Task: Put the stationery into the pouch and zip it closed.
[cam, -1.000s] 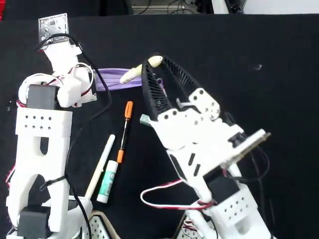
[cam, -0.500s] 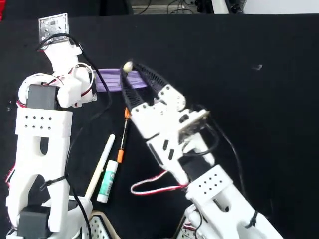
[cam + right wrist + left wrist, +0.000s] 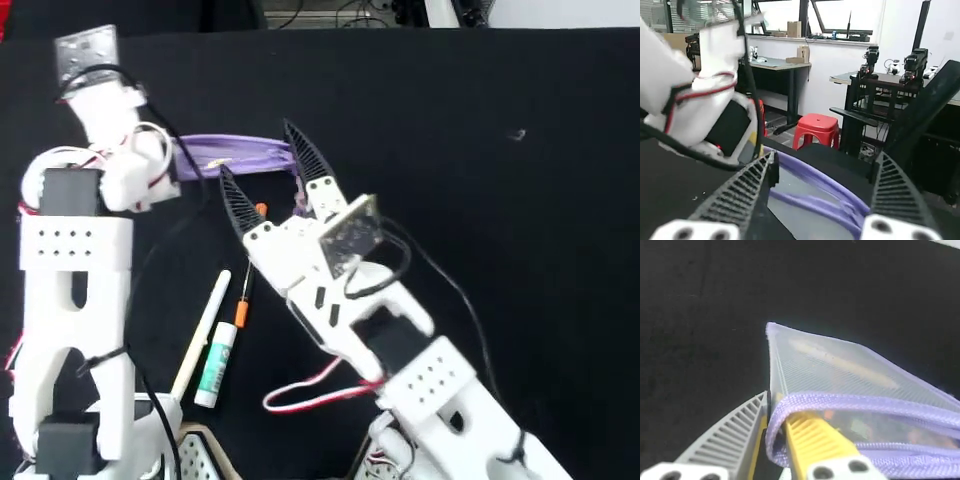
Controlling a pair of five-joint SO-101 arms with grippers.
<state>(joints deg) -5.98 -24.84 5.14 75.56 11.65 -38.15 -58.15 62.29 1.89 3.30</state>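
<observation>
The purple mesh pouch [image 3: 222, 157] is held up over the back left of the black table. My left gripper [image 3: 177, 162] is shut on its end; in the left wrist view the yellow and grey fingers [image 3: 810, 437] pinch the purple zipper edge of the pouch [image 3: 840, 365], and a pale long item shows through the mesh. My right gripper [image 3: 255, 150] is open and empty, its black fingers either side of the pouch's other end [image 3: 812, 192]. An orange pen [image 3: 248, 268], a white stick [image 3: 200, 335] and a white-green glue stick [image 3: 215, 365] lie on the table in front.
The left arm's white body [image 3: 70, 260] stands along the left side, close to the loose stationery. The right arm's base [image 3: 440, 400] and a red-white cable [image 3: 300, 395] sit at the front. The table's right half is bare black cloth.
The right gripper held a cream item at the pouch mouth, swung left with it, and now stands open without it. The left arm shifted slightly left.
</observation>
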